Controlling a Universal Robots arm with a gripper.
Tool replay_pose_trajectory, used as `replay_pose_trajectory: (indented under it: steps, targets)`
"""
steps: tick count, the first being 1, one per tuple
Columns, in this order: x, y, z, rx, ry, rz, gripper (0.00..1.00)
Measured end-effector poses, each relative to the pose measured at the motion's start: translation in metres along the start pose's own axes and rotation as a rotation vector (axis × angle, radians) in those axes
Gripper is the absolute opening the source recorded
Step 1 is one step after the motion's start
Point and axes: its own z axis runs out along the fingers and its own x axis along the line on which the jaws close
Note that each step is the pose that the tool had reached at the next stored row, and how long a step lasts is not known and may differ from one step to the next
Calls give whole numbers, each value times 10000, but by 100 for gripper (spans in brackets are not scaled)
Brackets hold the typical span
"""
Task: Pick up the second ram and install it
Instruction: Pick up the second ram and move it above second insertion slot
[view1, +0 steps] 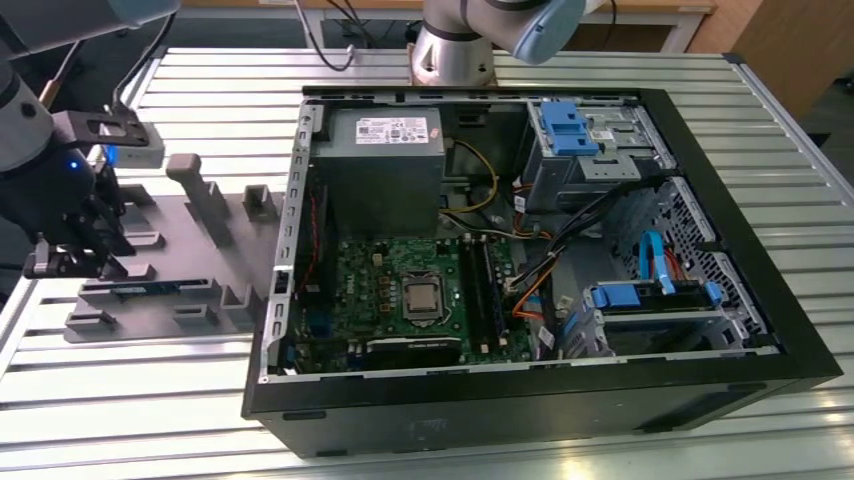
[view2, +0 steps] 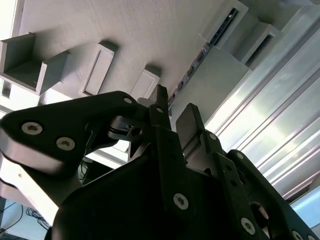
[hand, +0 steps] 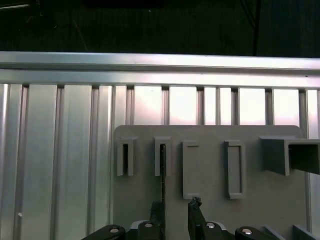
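1. My gripper (hand: 176, 205) hangs low over the grey holder (hand: 210, 135). It is at the end of the holder farthest from the computer case (view1: 534, 400), which stands just beside the holder on the slatted metal table (view1: 240, 80).
2. My fingers (hand: 195, 215) are parted with a modest gap between them, and they clamp nothing.
3. The second ram (hand: 162, 170) stands on its long edge in a narrow slot of the holder. It looks like a thin dark strip in both wrist views.
4. The stick runs lengthwise straight toward my fingertips. Its near end comes up to the tip of one finger, in line with that finger's inner face rather than the middle of the gap. I cannot tell whether that finger touches it.
5. Raised rectangular pockets of the holder flank the ram's slot on both sides.
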Motion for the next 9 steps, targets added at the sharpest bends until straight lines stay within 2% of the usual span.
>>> replay_pose_trajectory:
  steps: [9]
  targets:
    - [31,-3,91,2,4,1,35]
